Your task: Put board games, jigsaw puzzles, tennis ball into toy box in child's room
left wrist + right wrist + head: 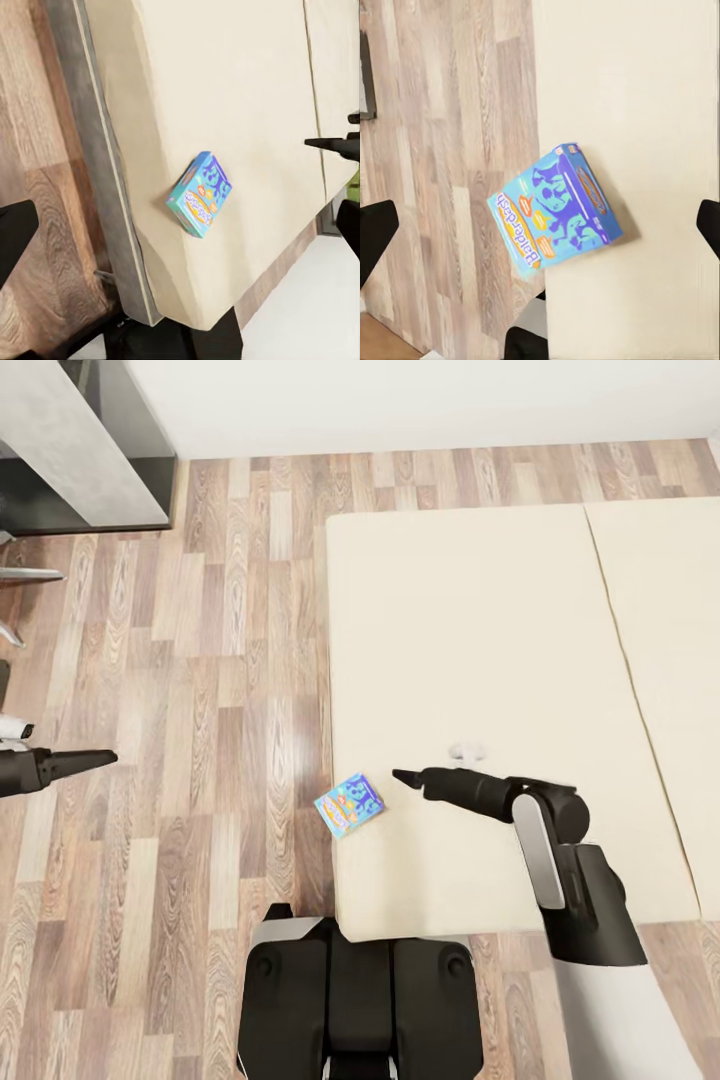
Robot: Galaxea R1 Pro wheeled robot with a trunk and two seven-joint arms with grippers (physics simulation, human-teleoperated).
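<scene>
A small blue board game (349, 804) lies flat at the near left corner of the bed (480, 640), one corner poking out over the wood floor. My right gripper (405, 777) hovers low over the cream mattress just right of the box and points at it. In the right wrist view its fingers (375, 232) stand wide apart on either side of the box (556, 206), so it is open and empty. My left gripper (103, 758) hangs over the floor far to the left. It faces the box (200, 193) with its fingers (15, 240) spread, holding nothing.
The mattress has a seam (620, 650) between its two sections. A grey furniture block (80, 450) stands at the far left by the white wall, with thin chair legs (25, 575) below it. My base (360, 990) is against the bed's near end.
</scene>
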